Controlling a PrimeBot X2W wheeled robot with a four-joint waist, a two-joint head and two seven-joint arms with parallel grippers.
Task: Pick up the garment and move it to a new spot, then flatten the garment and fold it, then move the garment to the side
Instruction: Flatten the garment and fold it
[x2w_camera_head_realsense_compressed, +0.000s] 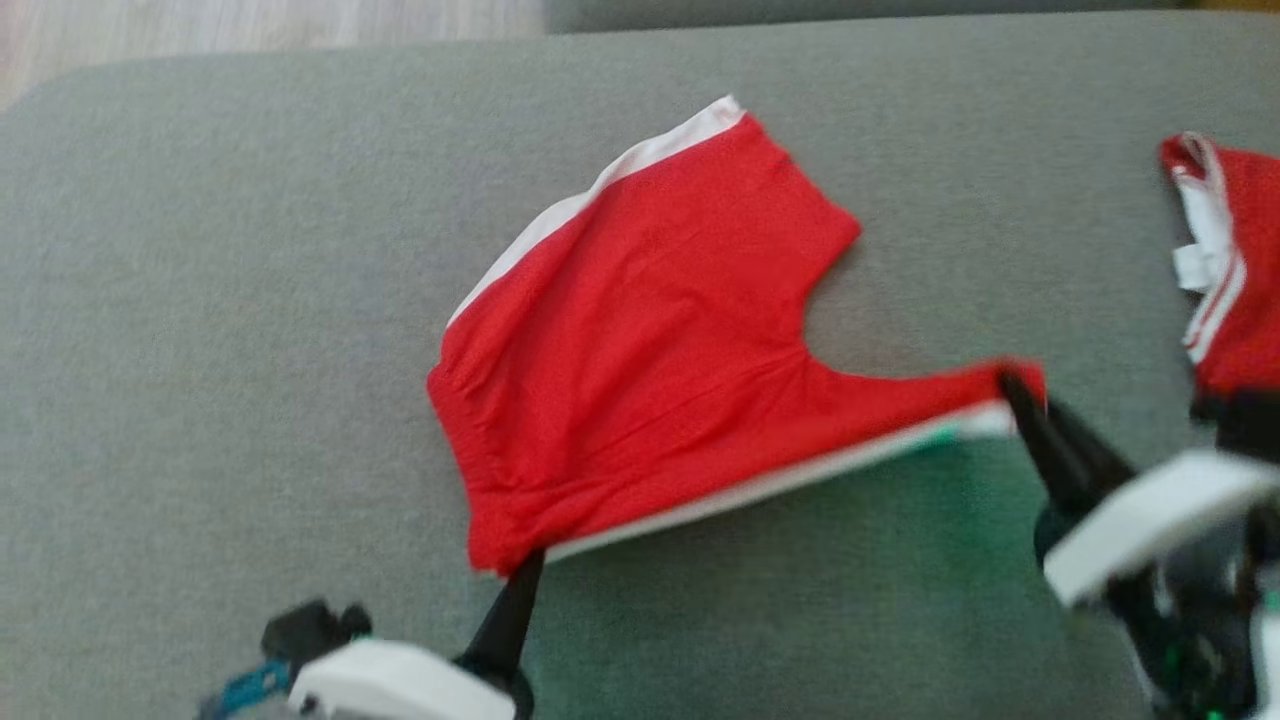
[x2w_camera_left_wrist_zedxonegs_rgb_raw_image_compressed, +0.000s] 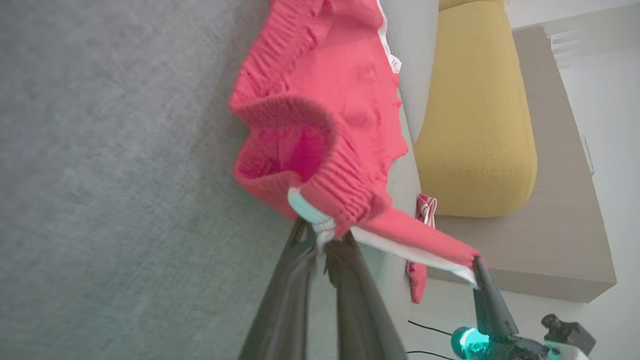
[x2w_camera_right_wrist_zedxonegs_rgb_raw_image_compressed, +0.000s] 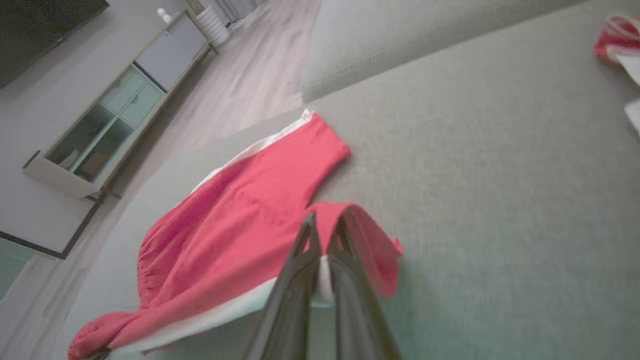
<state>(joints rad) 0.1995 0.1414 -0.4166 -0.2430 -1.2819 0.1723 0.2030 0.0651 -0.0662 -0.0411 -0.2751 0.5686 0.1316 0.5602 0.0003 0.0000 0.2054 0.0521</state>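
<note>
the garment (x2w_camera_head_realsense_compressed: 650, 330) is a pair of red shorts with white side stripes and a gathered waistband. it lies spread on the grey sofa cushion (x2w_camera_head_realsense_compressed: 200, 350), far leg flat. the left pincer (x2w_camera_head_realsense_compressed: 528, 568) clamps its waistband corner and the right pincer (x2w_camera_head_realsense_compressed: 1015, 385) its near leg hem, with the striped edge taut between them.

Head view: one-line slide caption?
Left end effector and right end effector grip the red garment's near edge, raised above the grey cushion.
</note>
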